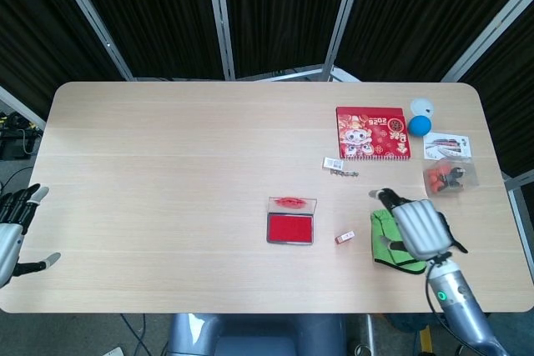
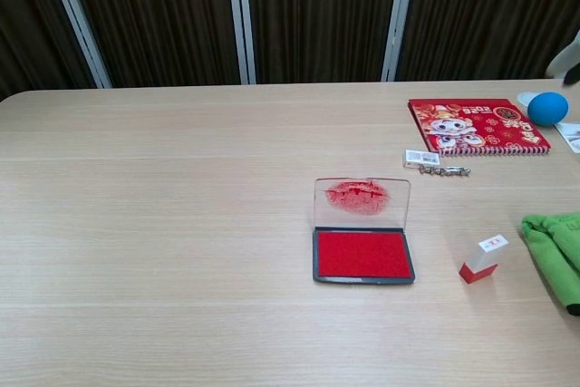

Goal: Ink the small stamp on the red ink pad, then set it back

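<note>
The small stamp (image 1: 345, 238) (image 2: 481, 257), white with a red base, stands tilted on the table just right of the ink pad, and nothing touches it. The red ink pad (image 1: 290, 228) (image 2: 362, 254) lies open, its clear lid (image 2: 362, 200) upright and smeared red. My right hand (image 1: 417, 229) hovers to the right of the stamp, over the green cloth, with fingers apart and nothing in them. In the chest view only a fingertip (image 2: 566, 56) of it shows at the right edge. My left hand (image 1: 15, 229) hangs off the table's left edge, fingers spread, holding nothing.
A green and black cloth (image 1: 385, 235) (image 2: 553, 246) lies right of the stamp. Further back are a red notebook (image 1: 372, 132) (image 2: 476, 125), a key chain (image 1: 338, 167) (image 2: 435, 163), a blue ball (image 1: 418, 125) (image 2: 546, 108) and a clear box of small parts (image 1: 449, 178).
</note>
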Robot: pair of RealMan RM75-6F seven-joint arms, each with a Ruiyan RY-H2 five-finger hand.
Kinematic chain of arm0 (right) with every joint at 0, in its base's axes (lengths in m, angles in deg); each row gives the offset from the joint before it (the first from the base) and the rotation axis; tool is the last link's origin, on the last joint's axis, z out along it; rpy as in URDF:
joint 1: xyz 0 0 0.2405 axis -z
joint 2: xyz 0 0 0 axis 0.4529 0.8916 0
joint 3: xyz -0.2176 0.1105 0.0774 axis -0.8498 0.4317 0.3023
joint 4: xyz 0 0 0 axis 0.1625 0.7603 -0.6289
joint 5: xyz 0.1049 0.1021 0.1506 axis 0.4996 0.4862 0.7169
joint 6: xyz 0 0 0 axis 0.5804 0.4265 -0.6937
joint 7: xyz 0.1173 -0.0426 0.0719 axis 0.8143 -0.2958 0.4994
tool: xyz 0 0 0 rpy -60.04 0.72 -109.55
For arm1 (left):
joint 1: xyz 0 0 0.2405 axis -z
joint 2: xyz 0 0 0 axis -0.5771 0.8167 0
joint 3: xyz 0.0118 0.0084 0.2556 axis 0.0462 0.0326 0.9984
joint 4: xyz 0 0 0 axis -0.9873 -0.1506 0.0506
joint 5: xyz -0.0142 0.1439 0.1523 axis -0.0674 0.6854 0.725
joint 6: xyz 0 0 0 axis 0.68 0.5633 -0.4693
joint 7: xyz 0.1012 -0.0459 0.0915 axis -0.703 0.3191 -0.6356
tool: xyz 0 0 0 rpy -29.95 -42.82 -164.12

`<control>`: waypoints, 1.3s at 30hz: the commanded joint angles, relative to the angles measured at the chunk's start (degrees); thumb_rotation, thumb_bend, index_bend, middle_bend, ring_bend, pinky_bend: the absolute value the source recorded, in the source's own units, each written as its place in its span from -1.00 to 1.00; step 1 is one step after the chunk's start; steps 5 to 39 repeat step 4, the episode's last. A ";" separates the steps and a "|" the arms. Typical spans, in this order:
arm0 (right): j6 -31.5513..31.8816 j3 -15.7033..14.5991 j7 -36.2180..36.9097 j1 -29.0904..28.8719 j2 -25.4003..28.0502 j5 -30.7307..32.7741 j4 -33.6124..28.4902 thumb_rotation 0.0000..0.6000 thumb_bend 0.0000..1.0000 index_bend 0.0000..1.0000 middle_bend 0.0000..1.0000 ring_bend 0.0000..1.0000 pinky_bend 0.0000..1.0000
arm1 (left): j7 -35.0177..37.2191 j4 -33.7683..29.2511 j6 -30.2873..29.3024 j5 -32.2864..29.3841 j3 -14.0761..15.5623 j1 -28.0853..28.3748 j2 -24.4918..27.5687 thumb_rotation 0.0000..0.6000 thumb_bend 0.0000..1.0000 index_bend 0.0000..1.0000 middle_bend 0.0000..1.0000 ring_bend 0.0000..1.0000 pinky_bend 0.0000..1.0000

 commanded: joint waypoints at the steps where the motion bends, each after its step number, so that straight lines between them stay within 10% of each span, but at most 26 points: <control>1: 12.43 -1.44 11.45 9.05 2.00 -7.87 6.83 1.00 -1.00 -0.91 -0.93 -0.56 -0.48 | 0.72 0.88 -0.90 1.72 0.31 -0.23 -0.22 1.00 -1.00 -1.00 -1.00 -1.00 -1.00; 4: 14.18 -1.65 14.33 11.28 1.42 -8.59 10.02 1.00 -1.00 -0.99 -1.00 -0.90 -0.84 | 1.90 2.03 -1.79 3.05 0.42 -0.47 -0.68 1.00 -1.00 -1.00 -1.00 -1.00 -1.00; 39: 14.18 -1.65 14.33 11.28 1.42 -8.59 10.02 1.00 -1.00 -0.99 -1.00 -0.90 -0.84 | 1.90 2.03 -1.79 3.05 0.42 -0.47 -0.68 1.00 -1.00 -1.00 -1.00 -1.00 -1.00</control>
